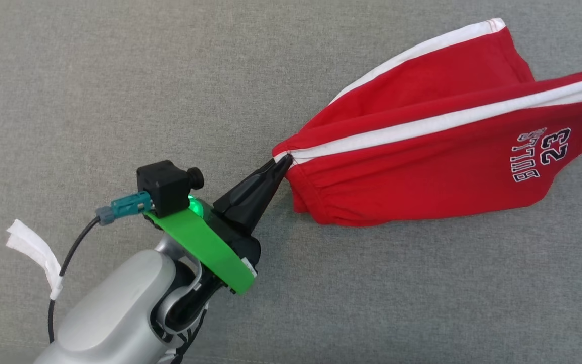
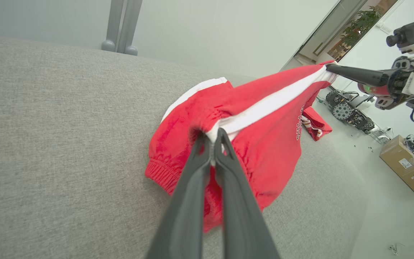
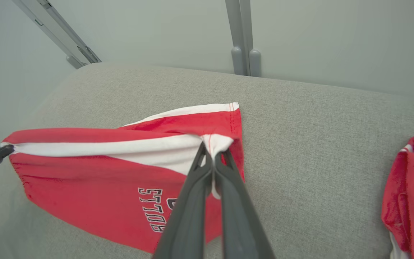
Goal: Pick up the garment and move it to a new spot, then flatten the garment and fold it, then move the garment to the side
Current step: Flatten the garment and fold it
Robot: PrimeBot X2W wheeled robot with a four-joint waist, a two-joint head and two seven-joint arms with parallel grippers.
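Grey padding is covering the wide padded surface (image 1: 119,101) that is carrying everything. A red garment (image 1: 422,167) with a white stripe (image 1: 422,126) and a "23" print is being stretched taut above it between the 2 pincers, while its far leg is trailing flat on the padding toward the surface's back edge. The left pincer (image 1: 283,163), fingers clenched, is pinching the gathered waistband end of the stripe (image 2: 214,138). The right pincer (image 3: 214,149) is clamping tight on the stripe's hem end (image 2: 331,67). Another red cloth (image 3: 408,194) is lying bunched near the surface's right edge, well apart from the garment. On the floor beyond that edge, a cardboard box (image 2: 406,169) is sitting.
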